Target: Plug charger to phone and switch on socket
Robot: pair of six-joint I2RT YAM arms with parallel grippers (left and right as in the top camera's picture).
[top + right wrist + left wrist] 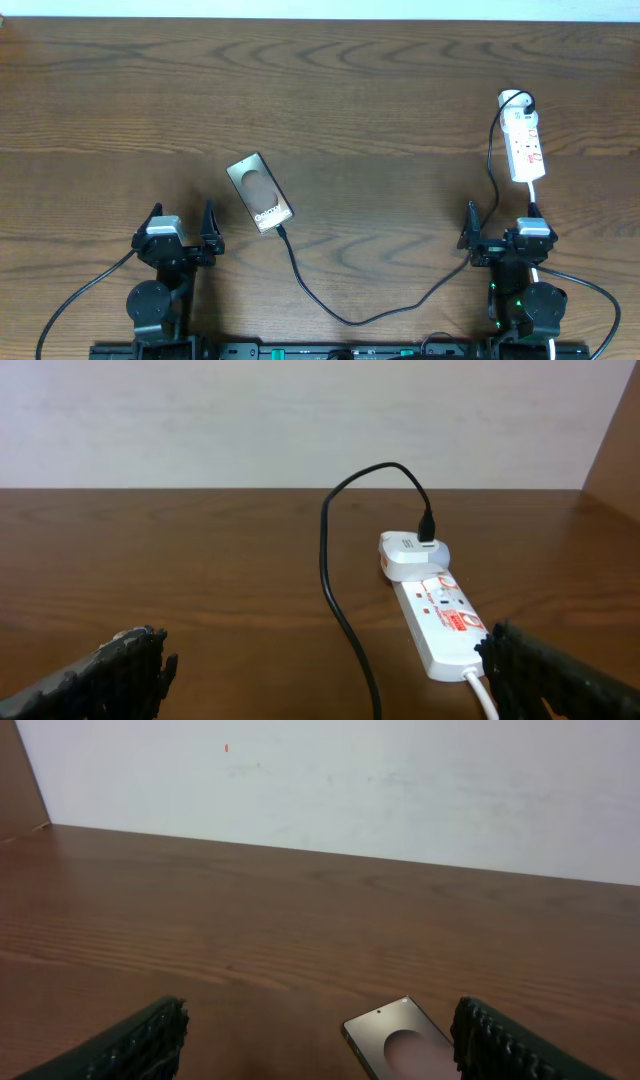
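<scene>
charger [324, 545] cable reached phone [259, 192] edge on tabletop [350, 90].
i saw left fingers [140, 1045] and right fingers [120, 670] apart, empty.

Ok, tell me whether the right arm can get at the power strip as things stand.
Probably yes: the socket strip lies straight ahead of the open right gripper, with its own white cord between; the black charger cable runs alongside.

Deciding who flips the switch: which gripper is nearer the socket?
Right. The right gripper sits just below the socket in the overhead view; the left gripper is far off sideways, by the phone.
</scene>
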